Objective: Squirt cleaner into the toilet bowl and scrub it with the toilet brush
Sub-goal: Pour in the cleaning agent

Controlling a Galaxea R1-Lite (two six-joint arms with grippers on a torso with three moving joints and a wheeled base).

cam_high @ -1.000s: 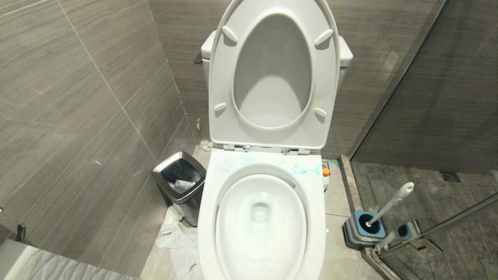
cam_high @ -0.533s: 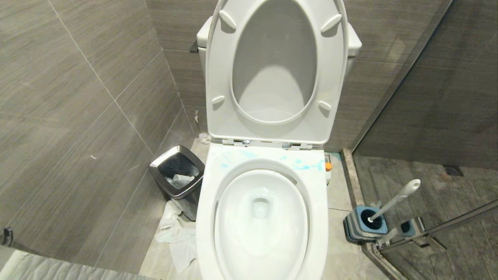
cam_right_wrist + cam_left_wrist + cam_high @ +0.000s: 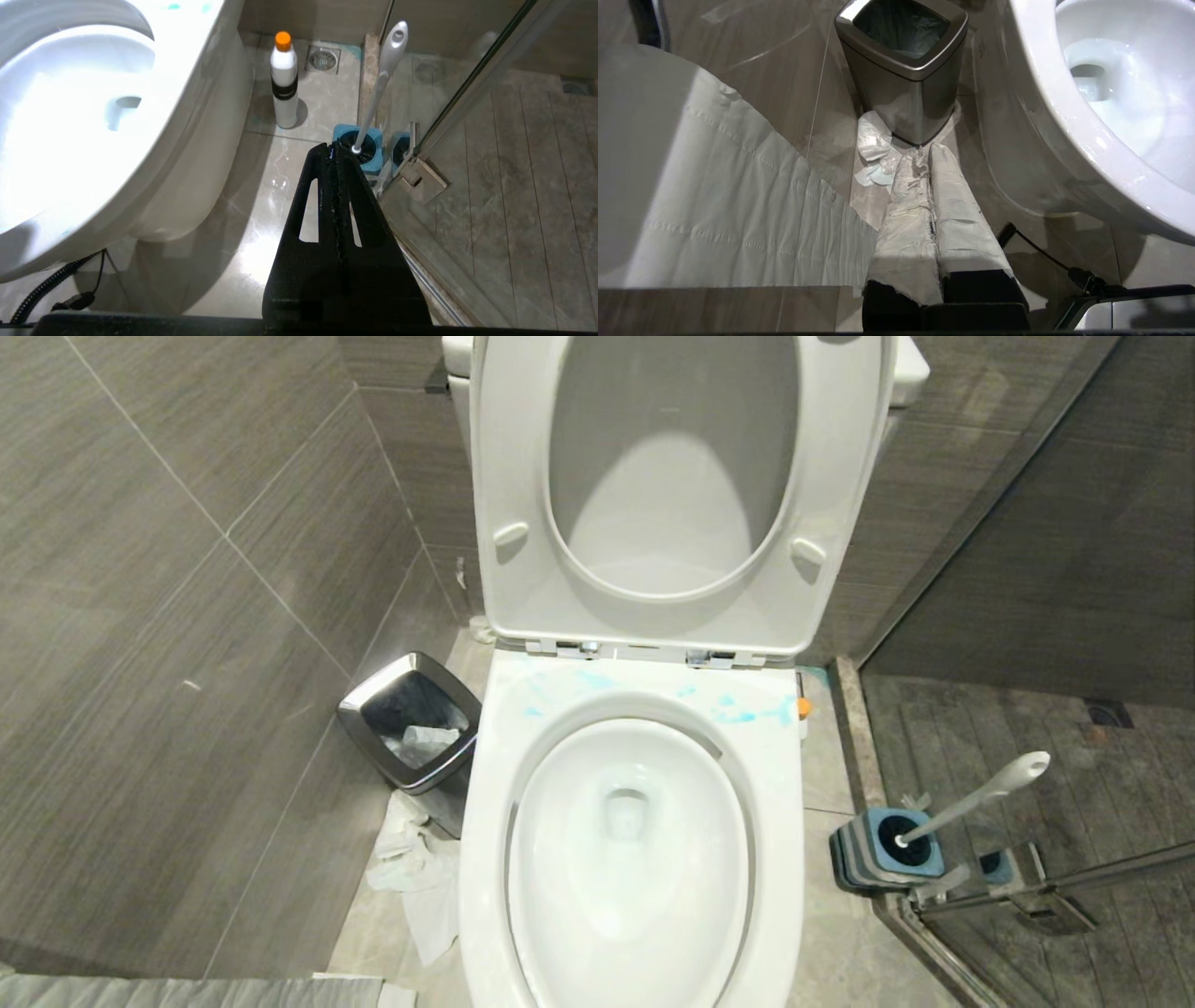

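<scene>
We see the toilet bowl (image 3: pixel 630 859) filling the lower centre of the head view, seat and lid (image 3: pixel 672 495) up, turquoise cleaner (image 3: pixel 747 714) smeared on the rim's back right. The toilet brush (image 3: pixel 971 803) leans in its blue holder (image 3: pixel 887 854) at lower right. Our left gripper (image 3: pixel 930 154), paper-wrapped, is pressed together; our right gripper (image 3: pixel 334 149) is together too, both empty.

Dim bathroom; glare whitens toilet bowl (image 3: pixel 70 116), soft shadows, edges bowed
</scene>
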